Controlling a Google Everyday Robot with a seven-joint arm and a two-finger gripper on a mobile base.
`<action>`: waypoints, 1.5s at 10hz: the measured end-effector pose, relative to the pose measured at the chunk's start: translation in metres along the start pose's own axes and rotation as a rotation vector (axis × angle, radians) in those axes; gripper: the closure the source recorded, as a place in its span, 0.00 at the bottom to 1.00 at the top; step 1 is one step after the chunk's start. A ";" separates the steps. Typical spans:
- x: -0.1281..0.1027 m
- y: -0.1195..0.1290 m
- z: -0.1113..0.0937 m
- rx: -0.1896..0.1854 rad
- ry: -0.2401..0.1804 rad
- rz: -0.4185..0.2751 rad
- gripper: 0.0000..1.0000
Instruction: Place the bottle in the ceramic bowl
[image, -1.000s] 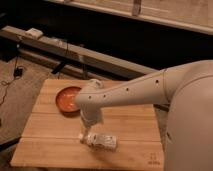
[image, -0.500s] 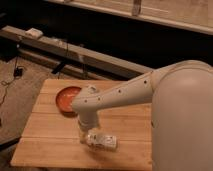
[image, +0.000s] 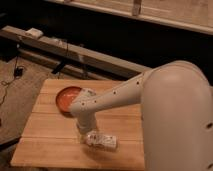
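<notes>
The bottle (image: 103, 141) lies on its side near the front of the wooden slatted table (image: 47, 145); it is clear with a pale label. The ceramic bowl (image: 67, 99) is orange-red, shallow and empty, and sits at the table's back left. My gripper (image: 86, 134) hangs from the white arm (image: 115, 100) and is down at the bottle's left end, touching or nearly touching it. The wrist hides the bowl's right rim. The bottle lies about a hand's width in front of and to the right of the bowl.
The robot's large white body (image: 175, 120) fills the right side and covers the table's right end. A pale grey low ledge (image: 75, 52) runs behind the table with a small white object (image: 33, 33) on it. Cables (image: 15, 75) lie on the carpet at left.
The arm has lowered, bringing the gripper down onto the bottle's left end. The bottle and the bowl stay where they were.
</notes>
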 end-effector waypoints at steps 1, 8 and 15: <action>-0.001 -0.001 0.003 0.002 0.003 0.005 0.35; -0.019 -0.042 -0.001 0.065 -0.005 0.104 0.35; -0.018 -0.071 -0.016 0.070 -0.026 0.196 0.35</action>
